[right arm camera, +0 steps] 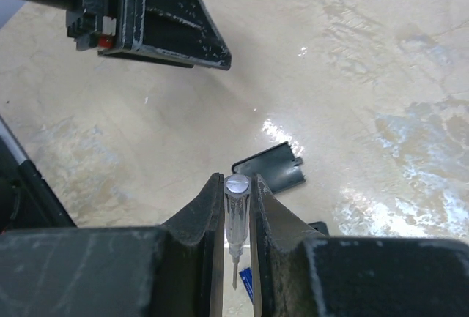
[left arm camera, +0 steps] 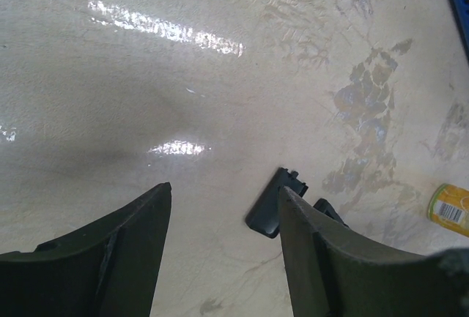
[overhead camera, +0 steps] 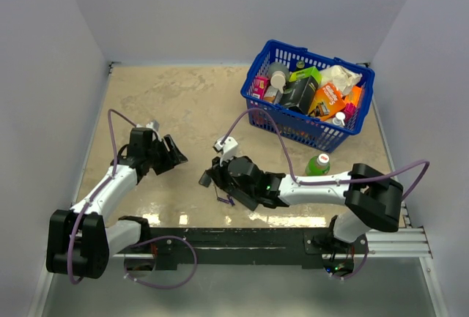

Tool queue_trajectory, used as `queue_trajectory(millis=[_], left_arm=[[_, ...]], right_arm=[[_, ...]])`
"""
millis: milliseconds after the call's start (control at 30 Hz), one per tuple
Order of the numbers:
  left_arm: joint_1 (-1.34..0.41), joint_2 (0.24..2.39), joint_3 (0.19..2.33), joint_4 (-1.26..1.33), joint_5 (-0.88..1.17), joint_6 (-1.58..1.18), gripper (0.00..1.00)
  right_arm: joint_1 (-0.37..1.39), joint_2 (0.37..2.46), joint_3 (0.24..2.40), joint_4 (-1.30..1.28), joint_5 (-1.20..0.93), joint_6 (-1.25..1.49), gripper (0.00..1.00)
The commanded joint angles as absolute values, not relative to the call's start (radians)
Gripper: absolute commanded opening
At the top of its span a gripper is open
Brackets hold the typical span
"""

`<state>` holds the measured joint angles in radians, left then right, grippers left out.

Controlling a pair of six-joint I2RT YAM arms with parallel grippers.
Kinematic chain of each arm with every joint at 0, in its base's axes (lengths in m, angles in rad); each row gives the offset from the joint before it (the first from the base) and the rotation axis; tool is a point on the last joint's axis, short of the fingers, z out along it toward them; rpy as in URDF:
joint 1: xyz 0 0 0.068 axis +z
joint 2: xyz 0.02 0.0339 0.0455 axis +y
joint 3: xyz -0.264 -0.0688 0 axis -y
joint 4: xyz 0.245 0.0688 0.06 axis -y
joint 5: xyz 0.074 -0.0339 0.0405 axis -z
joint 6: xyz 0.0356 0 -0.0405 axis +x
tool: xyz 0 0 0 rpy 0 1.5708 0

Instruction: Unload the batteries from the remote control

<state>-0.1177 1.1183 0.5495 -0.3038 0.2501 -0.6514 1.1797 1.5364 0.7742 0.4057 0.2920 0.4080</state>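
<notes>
My right gripper (right arm camera: 237, 181) is shut on a thin clear-handled screwdriver (right arm camera: 236, 218) that points down at the table. Under its tip shows a small blue-purple printed sliver (right arm camera: 247, 282), which looks like one of the batteries. The remote control is mostly hidden beneath this gripper (overhead camera: 218, 185); only a black corner (right arm camera: 316, 226) peeks out. A short black cover piece (right arm camera: 270, 170) lies flat just beyond the fingertips. My left gripper (left arm camera: 223, 189) hovers open and empty to the left (overhead camera: 176, 157), with the cover (left arm camera: 265, 207) beside its right finger.
A blue basket (overhead camera: 256, 64) full of packages and bottles stands at the back right. A green bottle (overhead camera: 317, 164) with a yellow label (left arm camera: 448, 209) stands in front of it, close to my right arm. Walls enclose the table on three sides.
</notes>
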Motion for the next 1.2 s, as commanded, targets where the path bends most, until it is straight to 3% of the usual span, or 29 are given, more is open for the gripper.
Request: queue_trajectory(millis=[0,567,1167], left_arm=[[-0.11,1.103,0.54,-0.293,0.239,-0.646,0.64],[-0.11,1.098,0.543,-0.293,0.235,-0.655,0.64],[-0.11,1.101,0.54,-0.287,0.241,-0.655,0.64]], right_arm=[[1.178,1.551,0.825,0.396,0.399,0.347,0.0],[1.173,1.555,0.815,0.387,0.503,0.325,0.0],[1.173,1.546,0.825,0.382,0.414,0.339,0.0]])
